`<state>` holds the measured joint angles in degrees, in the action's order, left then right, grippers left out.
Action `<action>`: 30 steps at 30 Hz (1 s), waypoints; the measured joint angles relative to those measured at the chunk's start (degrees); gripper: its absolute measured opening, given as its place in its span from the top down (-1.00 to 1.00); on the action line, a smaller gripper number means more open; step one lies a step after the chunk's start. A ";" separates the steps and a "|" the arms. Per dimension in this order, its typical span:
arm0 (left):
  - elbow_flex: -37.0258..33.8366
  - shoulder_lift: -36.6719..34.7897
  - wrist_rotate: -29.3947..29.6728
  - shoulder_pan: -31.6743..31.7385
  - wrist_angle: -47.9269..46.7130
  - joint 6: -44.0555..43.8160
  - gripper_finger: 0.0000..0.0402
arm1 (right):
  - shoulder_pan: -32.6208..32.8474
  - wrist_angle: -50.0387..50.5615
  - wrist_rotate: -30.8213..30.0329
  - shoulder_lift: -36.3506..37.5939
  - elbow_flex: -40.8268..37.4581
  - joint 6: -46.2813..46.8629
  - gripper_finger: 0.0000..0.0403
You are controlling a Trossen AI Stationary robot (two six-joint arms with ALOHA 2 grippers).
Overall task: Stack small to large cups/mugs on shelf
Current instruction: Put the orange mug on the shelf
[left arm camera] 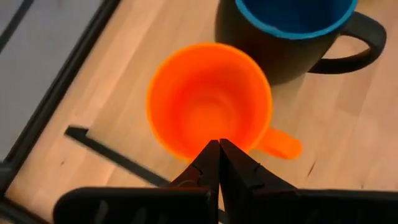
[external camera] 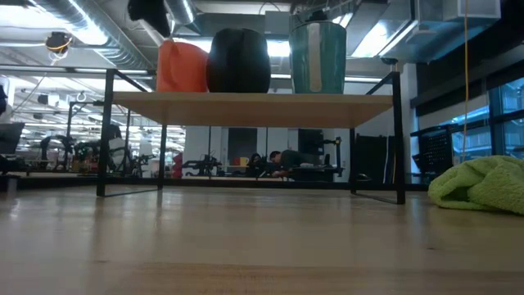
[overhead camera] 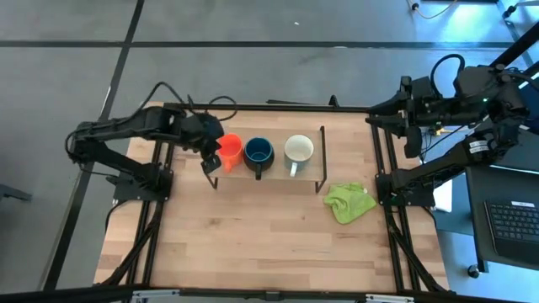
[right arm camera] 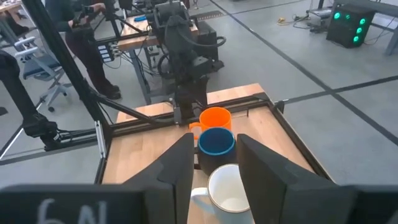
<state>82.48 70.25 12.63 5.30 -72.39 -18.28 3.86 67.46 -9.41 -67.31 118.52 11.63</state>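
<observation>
Three handled mugs stand in a row on the shelf (overhead camera: 269, 180), a low light-wood board on thin black wire legs, in the upper middle of the high view. From left to right there: a small bright orange mug (overhead camera: 230, 151), a dark blue mug (overhead camera: 258, 152) with a lighter blue inside, and a pale teal mug (overhead camera: 298, 150) with a glossy pale interior. Each is round and open at the top, and their handles point toward the bottom of that frame. The three stand close together; whether neighbours touch cannot be told.

The left gripper (overhead camera: 211, 162) sits at the orange mug's lower left side in the high view, at the shelf's left end. In the left wrist view its jaws are pressed tight together, tips meeting over the near rim of the orange mug (left arm camera: 208, 99); whether they pinch the rim or merely meet above it cannot be told. The mug's stubby handle shows just beside those tips.

The right gripper (overhead camera: 413, 139) waits at the upper right of the high view, beyond the table's edge, well apart from the shelf. Its jaws stand released, with nothing between them.

A crumpled lime-green cloth (overhead camera: 350, 203), soft and fuzzy, lies on the smooth pale wooden table (overhead camera: 253, 244) just right of the shelf's lower corner.
</observation>
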 joint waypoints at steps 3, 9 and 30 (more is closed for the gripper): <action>0.01 1.14 -2.02 1.30 1.41 3.17 1.00 | 0.00 0.38 -0.02 -0.11 0.00 0.14 0.38; 0.07 3.36 -5.06 4.03 1.16 6.97 1.00 | 0.00 0.55 -0.04 0.64 -2.61 1.68 0.38; 0.96 6.90 -5.73 6.05 -3.16 6.37 1.00 | 0.00 -5.78 -3.19 8.31 -16.82 4.58 0.38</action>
<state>83.44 77.14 6.90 11.35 -75.55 -11.90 3.86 61.68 -12.60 -59.00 101.70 16.21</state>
